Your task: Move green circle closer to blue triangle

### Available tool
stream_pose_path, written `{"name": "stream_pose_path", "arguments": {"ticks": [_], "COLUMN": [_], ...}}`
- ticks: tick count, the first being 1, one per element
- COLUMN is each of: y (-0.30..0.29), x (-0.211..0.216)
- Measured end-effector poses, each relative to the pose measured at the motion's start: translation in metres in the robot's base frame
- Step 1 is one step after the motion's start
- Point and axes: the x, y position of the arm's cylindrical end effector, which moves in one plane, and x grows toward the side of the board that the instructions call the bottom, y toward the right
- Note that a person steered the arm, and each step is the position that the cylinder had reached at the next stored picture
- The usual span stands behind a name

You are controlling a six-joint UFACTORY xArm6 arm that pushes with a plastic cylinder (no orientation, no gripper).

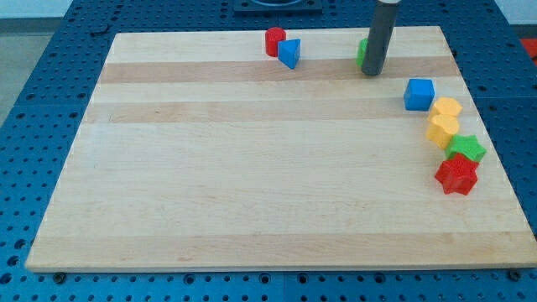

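Note:
The green circle [362, 53] sits near the view's top edge of the board, mostly hidden behind my rod; only its left side shows. My tip [372, 73] rests on the board right against the green circle, on its right and lower side. The blue triangle [290, 54] lies to the left of them, also near the top edge, with a red block [274, 41] touching its upper left side.
A blue cube [419, 94] lies at the right. Below it run two yellow blocks [446, 109] [442, 130], a green star [466, 149] and a red star [457, 175] in a tight column. The wooden board [252, 184] lies on a blue pegboard.

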Motion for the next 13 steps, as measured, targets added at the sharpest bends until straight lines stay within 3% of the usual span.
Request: {"name": "stream_pose_path", "arguments": {"ticks": [1, 4, 6, 8, 9, 11, 13], "y": [0.016, 0.054, 0.001, 0.081, 0.094, 0.037, -0.038], "x": [0.008, -0.043, -0.08, -0.077, -0.049, -0.036, -0.069]}}
